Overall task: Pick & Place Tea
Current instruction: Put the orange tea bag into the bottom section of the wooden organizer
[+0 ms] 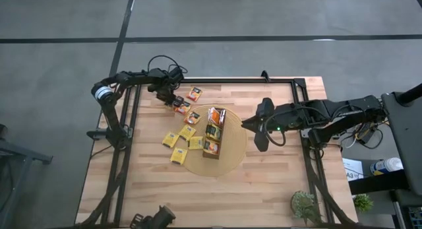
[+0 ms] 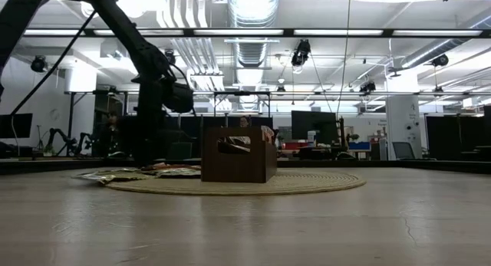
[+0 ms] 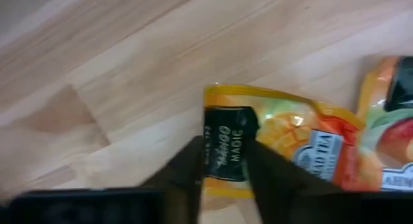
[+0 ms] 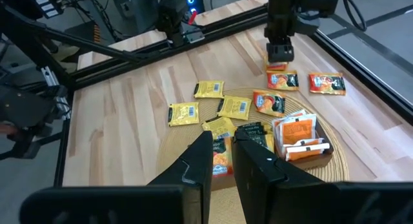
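Left tool is sitting right over an orange sachet, fingers straddling its dark-label end. I can't tell whether it's clamped or just bracketing, because the pads are hiding the contact. That sachet is lying flat on bare worktop, off the round disc, toward the far left corner.

The rest of the tea:
- Yellow sachets are lying loose around the disc's left side.
- A few are standing in the brown tray mid-disc.

Right tool is waiting above the disc's right side, fingers slightly apart and carrying nothing.

Risks I'm seeing:
- I'm gripping one end of a flat paper packet. If the pinch is only catching the edge, I'm expecting it to slide out or buckle on the lift.
- Fingertips are riding very low on the wood. Going any lower, I'm risking a scrape or pinning the sachet instead of lifting it.
- A second sachet is lying just beside this one and could get dragged along.
- The tray is narrow and already part full, so an off-centre release could leave the packet on the rim or on the disc.

What I'm not able to read:
- The neighbouring sachet is running off the left wrist frame.
- From the low camera the tray wall is blocking its contents.
- From above the packets in the tray are overlapping, so I'm not counting them.
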Robot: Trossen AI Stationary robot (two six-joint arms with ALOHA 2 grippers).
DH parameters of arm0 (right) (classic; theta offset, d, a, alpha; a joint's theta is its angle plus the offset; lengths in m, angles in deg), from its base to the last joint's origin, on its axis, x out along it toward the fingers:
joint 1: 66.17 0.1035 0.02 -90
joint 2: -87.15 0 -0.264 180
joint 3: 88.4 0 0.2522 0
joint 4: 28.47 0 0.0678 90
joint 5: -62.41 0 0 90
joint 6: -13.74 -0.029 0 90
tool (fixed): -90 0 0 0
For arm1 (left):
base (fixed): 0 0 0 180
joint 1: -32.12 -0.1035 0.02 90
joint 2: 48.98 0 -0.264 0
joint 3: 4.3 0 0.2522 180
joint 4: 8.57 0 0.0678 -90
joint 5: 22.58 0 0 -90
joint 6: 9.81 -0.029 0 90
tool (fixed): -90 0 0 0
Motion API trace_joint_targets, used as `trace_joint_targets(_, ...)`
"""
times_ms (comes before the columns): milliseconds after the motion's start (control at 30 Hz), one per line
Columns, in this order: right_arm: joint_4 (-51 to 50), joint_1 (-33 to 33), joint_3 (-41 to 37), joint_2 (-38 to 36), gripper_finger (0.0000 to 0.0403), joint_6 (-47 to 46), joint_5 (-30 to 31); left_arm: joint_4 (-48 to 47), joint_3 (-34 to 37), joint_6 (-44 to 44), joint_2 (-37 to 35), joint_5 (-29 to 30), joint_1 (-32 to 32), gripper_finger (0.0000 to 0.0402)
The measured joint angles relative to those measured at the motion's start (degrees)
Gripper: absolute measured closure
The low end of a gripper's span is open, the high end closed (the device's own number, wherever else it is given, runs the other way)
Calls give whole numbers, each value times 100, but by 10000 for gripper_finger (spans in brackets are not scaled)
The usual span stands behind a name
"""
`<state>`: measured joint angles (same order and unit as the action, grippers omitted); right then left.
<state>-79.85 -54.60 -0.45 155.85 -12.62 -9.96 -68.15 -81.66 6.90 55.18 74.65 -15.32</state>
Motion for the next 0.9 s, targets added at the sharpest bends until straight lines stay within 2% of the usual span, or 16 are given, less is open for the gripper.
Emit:
trace_joint_targets(67, 0, 0, 0, 0, 346, 1, 2, 54, 0, 2, 2, 30, 0, 358)
trace_joint_targets(133, 0, 0, 0, 0, 346, -1, 2, 84, 15, 23, 4, 59, -10, 388)
trace_joint_targets(500, 2, 4, 0, 0, 346, -1, 2, -29, 52, 112, -248, 18, -11, 401)
trace_joint_targets(900, -136, 4, 0, -2, 346, 91, -2, -540, -76, 522, -1477, -132, 147, 401)
